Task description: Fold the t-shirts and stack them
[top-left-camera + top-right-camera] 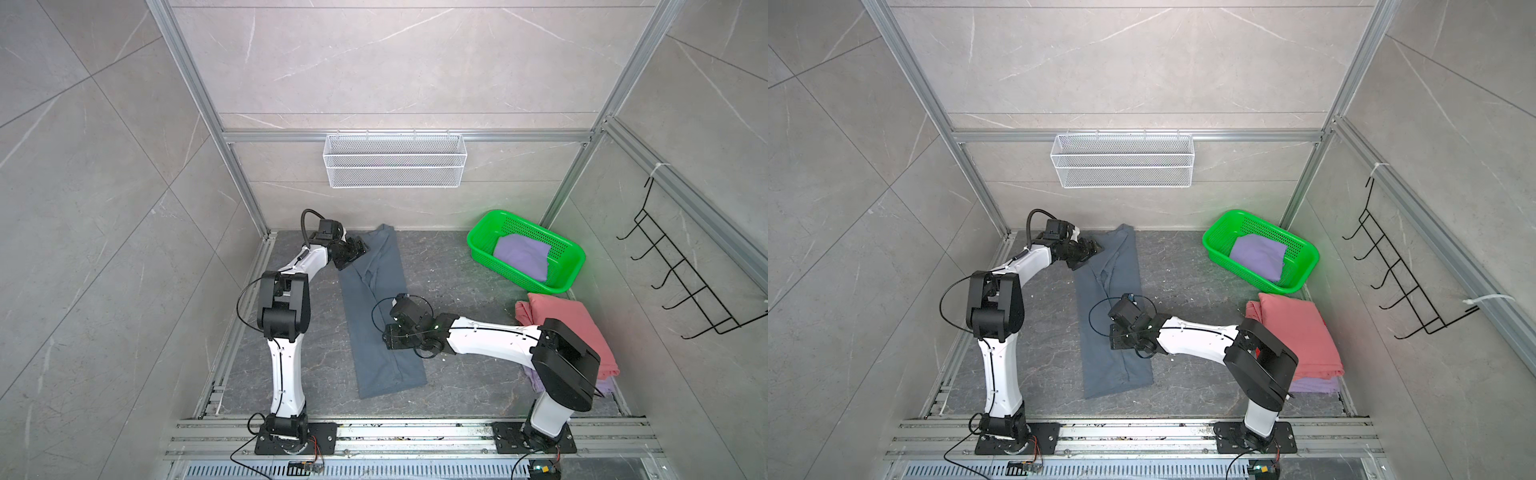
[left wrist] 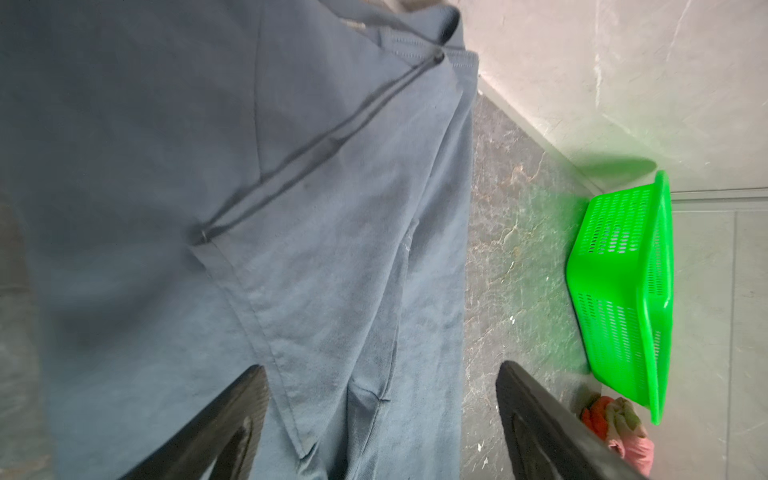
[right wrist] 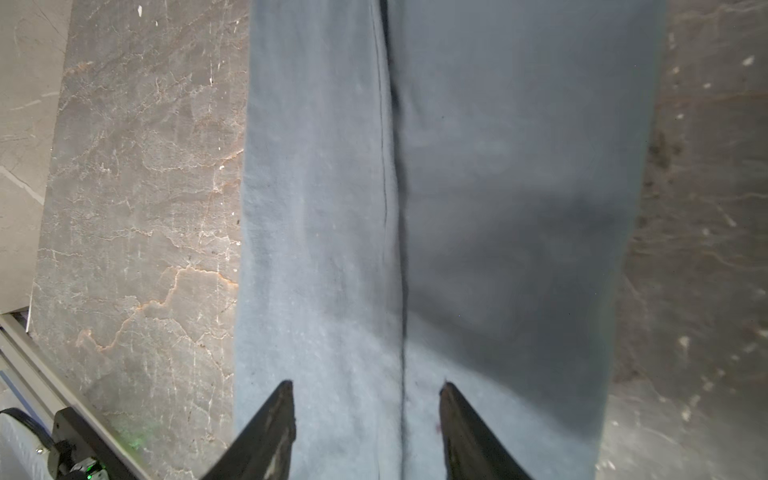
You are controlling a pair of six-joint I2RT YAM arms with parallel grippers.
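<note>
A slate blue-grey t-shirt [image 1: 365, 316] [image 1: 1113, 374] lies folded into a long narrow strip on the dark table, running from the back wall toward the front. My left gripper [image 1: 357, 247] [image 2: 380, 370] hovers open over the strip's far end, by the collar and sleeve folds [image 2: 291, 208]. My right gripper [image 1: 392, 340] [image 3: 366, 384] points down over the strip's middle, open, with a lengthwise fold edge [image 3: 395, 208] running between its fingertips. A folded salmon-pink t-shirt [image 1: 569, 328] [image 1: 1300, 332] rests on a lavender one [image 1: 1312, 384] at the right. Another lavender t-shirt [image 1: 521, 257] lies in the basket.
The green perforated basket [image 1: 528, 232] [image 2: 619, 291] stands at the back right corner. A white wire basket [image 1: 395, 160] hangs on the back wall, and a black hook rack [image 1: 685, 282] on the right wall. Aluminium rails [image 1: 415, 432] border the table's front.
</note>
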